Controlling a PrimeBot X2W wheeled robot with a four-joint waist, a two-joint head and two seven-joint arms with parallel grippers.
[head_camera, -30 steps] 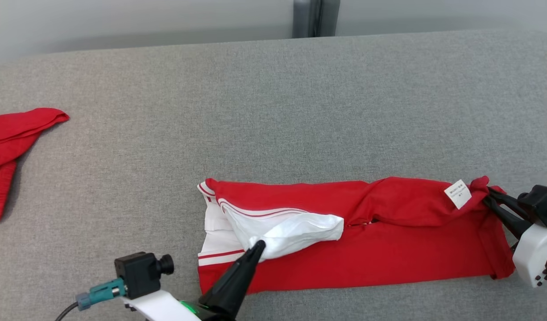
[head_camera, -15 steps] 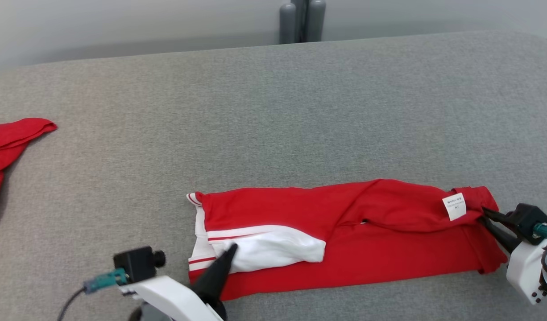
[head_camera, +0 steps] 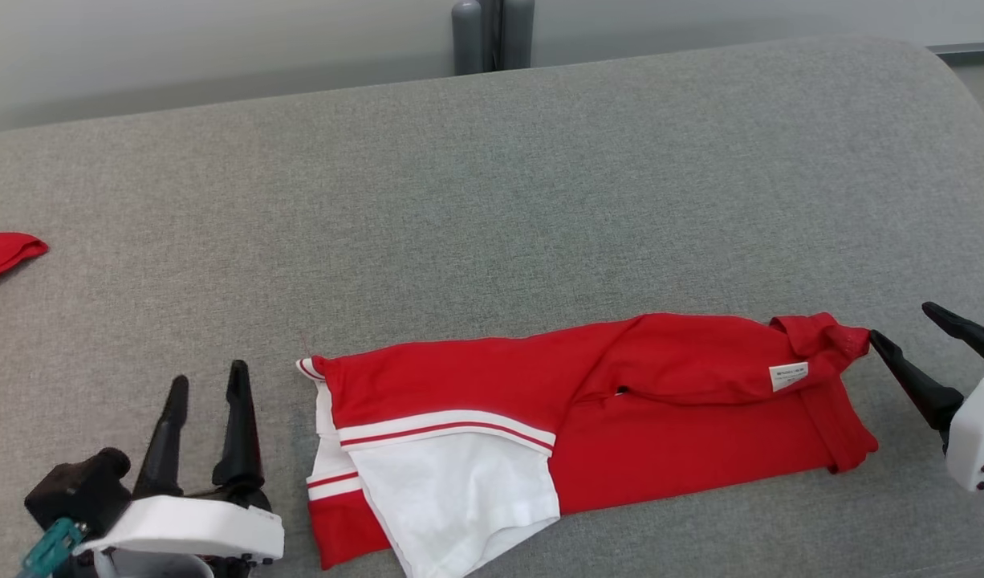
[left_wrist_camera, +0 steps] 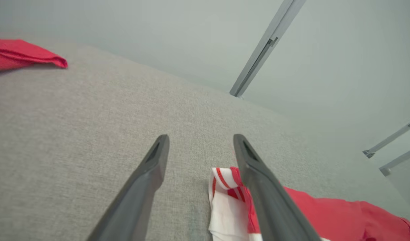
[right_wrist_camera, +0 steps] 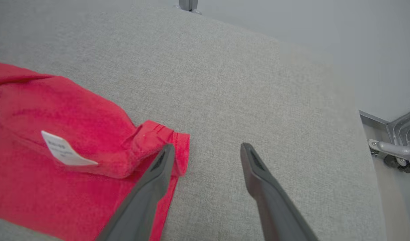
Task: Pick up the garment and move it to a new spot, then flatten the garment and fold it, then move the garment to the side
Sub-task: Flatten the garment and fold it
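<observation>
A: Where's the garment [head_camera: 620, 409]?
B: Lying along the counter's [head_camera: 492, 201] near edge. The left pincer [head_camera: 208, 375] and right pincer [head_camera: 900, 321] both gape, empty.
A: Handling?
B: Soft, light, floppy. Pinch both end corners together, I'd judge, or it sags.

White tag [head_camera: 789, 376] on garment [head_camera: 668, 417] — print too small to read.

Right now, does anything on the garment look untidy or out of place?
Yes. The white flap of the red garment hangs out crooked past the lower fold at its left end, and the right end is bunched.
</observation>
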